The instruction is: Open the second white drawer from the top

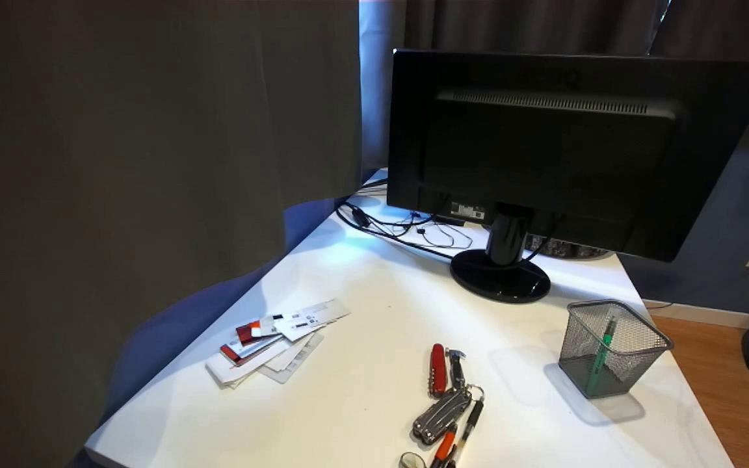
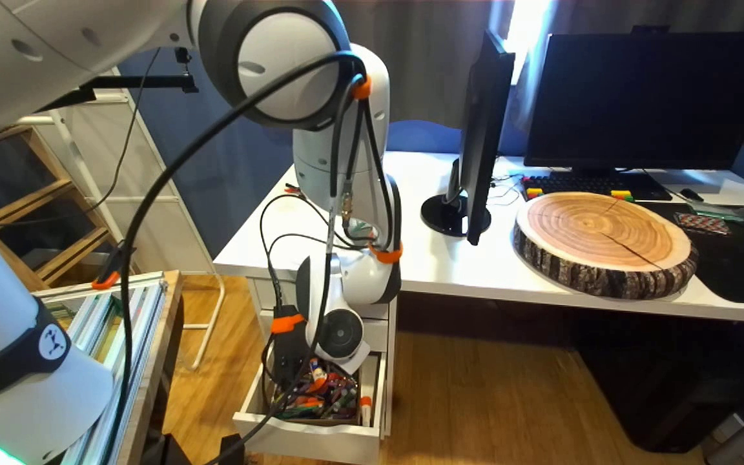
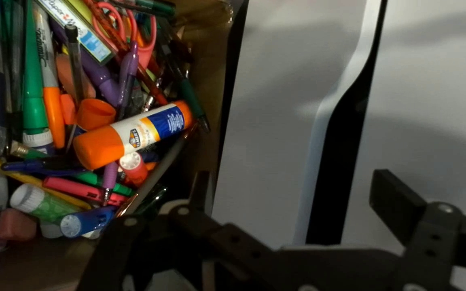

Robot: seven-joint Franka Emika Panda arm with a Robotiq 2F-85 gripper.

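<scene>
The white drawer cabinet stands under the desk in an exterior view. A low drawer [image 2: 314, 442] is pulled out. Above it, a shut white drawer front [image 2: 376, 334] is partly hidden by the arm, with another front [image 2: 375, 310] above that. In the wrist view, a white drawer front [image 3: 273, 101] with a cut-out edge lies beside the open drawer's contents. A dark gap separates it from another white front [image 3: 431, 93]. My gripper [image 3: 291, 180] is open and empty, its fingers on either side of the cut-out edge and gap. I cannot tell whether they touch. The fingertips are hidden in the exterior views.
The open drawer holds a cardboard box [image 3: 206, 81] of pens, markers and a glue stick [image 3: 134, 133]. The white desk [image 2: 411, 187] overhangs the cabinet. It carries a monitor [image 2: 485, 135], a wood slab [image 2: 604, 226] and a mesh pen cup [image 1: 612, 351]. Cables hang along the arm.
</scene>
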